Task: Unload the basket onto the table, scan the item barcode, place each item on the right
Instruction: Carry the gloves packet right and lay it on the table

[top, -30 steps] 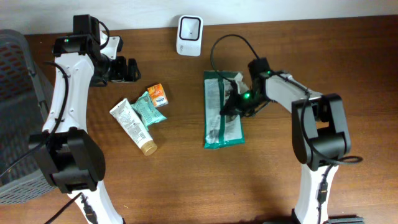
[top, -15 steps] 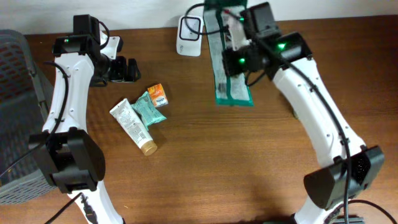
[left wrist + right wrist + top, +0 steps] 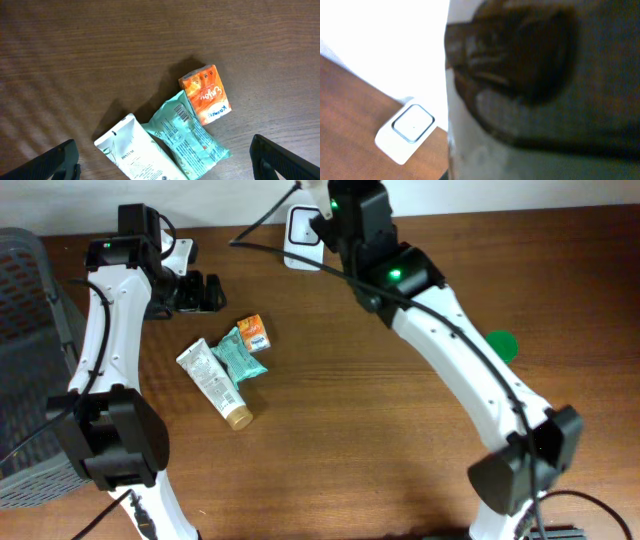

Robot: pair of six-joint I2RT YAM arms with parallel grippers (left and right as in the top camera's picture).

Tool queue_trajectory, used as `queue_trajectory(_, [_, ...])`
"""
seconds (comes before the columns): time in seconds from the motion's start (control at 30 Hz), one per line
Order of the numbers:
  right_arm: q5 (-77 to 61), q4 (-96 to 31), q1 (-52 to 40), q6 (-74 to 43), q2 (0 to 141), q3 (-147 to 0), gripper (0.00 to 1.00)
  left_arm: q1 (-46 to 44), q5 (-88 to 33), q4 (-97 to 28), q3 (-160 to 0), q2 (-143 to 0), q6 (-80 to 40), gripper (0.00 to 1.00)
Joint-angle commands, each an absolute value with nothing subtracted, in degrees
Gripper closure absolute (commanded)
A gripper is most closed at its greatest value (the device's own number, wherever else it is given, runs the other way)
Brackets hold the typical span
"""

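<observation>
The pick-up looks done and the presenting step is in hand. The right gripper is at the far edge of the table, right over the barcode scanner, with its jaws fully closed. In the overhead view the arm hides what they clamp. In the right wrist view a blurred pale and dark surface sits tight against the lens and fills most of the frame. I take this to be the pack, held off the table high above the scanner. Still to do are getting a read at the scanner window and setting the pack down. Nothing in view shows a scan has registered.

The pack's one sharp edge runs top to bottom through the wrist frame, so its long axis probably hangs roughly along the gripper's reach. The blur leaves that a guess. I cannot tell which face carries the barcode or whether it is turned to the scanner window.

The left gripper is well apart from the scanner on the left-arm side, with its jaws spread wide and nothing in them. Nearer the robot than the scanner, an orange packet, a teal sachet and a white tube lie untouched on the wood in a touching cluster.
</observation>
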State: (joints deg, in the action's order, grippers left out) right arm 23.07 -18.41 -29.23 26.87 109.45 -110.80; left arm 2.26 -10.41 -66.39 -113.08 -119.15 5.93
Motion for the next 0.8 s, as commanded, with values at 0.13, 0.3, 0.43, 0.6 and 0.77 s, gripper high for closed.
queue_trajectory(0.13, [15.8, 3.4, -29.3, 47.3, 123.9, -111.5, 0.96, 2.3, -10.2, -66.3, -113.2, -118.9, 5.6, 0.01])
queue_trajectory(0.3, [12.2, 17.9, -29.3, 56.9, 134.8, -111.5, 0.96, 2.3, -10.2, -66.3, -113.2, -118.9, 5.6, 0.01])
queue_trajectory(0.43, [12.0, 21.0, -29.3, 58.7, 138.8, -111.5, 0.96, 2.3, -10.2, -66.3, -113.2, -118.9, 5.6, 0.01])
queue_trajectory(0.6, [11.8, 24.6, -29.3, 58.7, 139.0, -111.5, 0.96, 2.3, -10.2, -66.3, -113.2, -118.9, 5.6, 0.01])
queue_trajectory(0.77, [11.7, 25.6, -29.3, 58.6, 138.7, -111.5, 0.96, 2.3, -10.2, -66.3, -113.2, -118.9, 5.6, 0.01])
